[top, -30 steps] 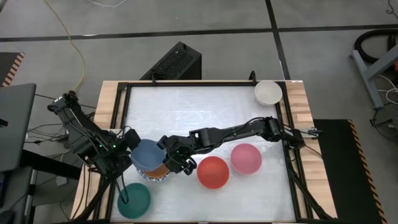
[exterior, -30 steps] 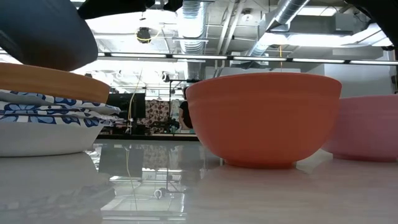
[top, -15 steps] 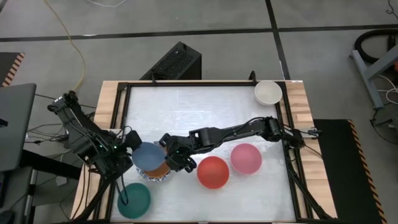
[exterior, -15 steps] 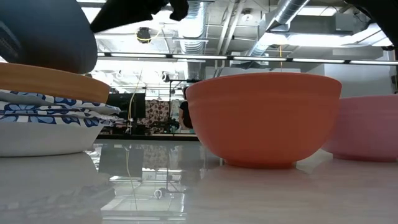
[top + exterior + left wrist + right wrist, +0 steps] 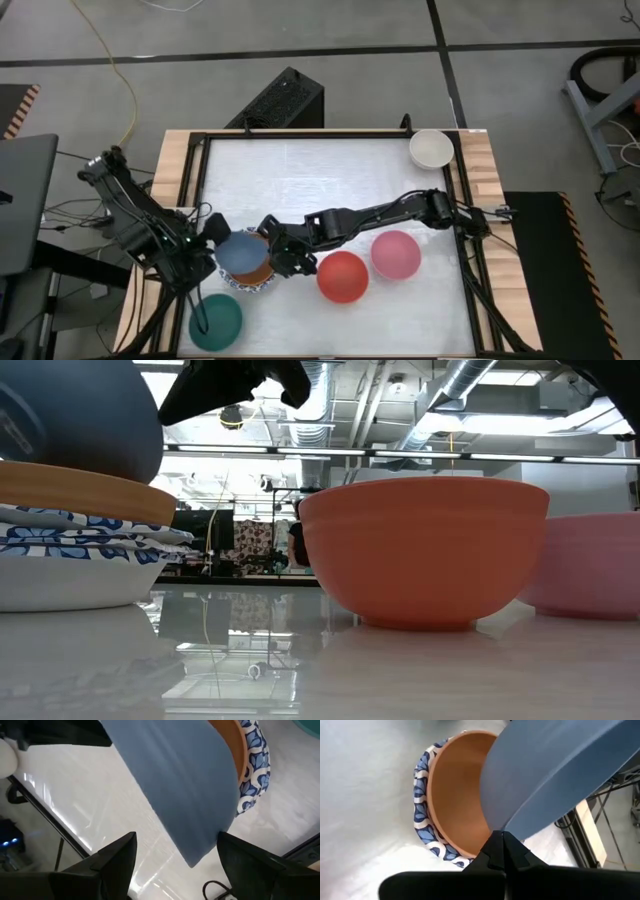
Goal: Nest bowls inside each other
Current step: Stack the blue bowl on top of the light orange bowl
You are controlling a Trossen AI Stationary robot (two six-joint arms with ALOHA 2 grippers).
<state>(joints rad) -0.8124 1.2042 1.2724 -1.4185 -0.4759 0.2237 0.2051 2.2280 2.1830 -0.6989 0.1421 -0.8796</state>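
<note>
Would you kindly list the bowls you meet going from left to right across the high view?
Green round bowl → plain blue bowl atop the stack → red round bowl → pink round bowl → cream round bowl.

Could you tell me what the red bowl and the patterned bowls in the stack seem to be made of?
Red bowl: probably plastic or melamine, with a smooth, even satin surface and a thick rim. Patterned bowls: possibly glazed ceramic or melamine, glossy white with printed blue rims; the look leaves it open.
</note>
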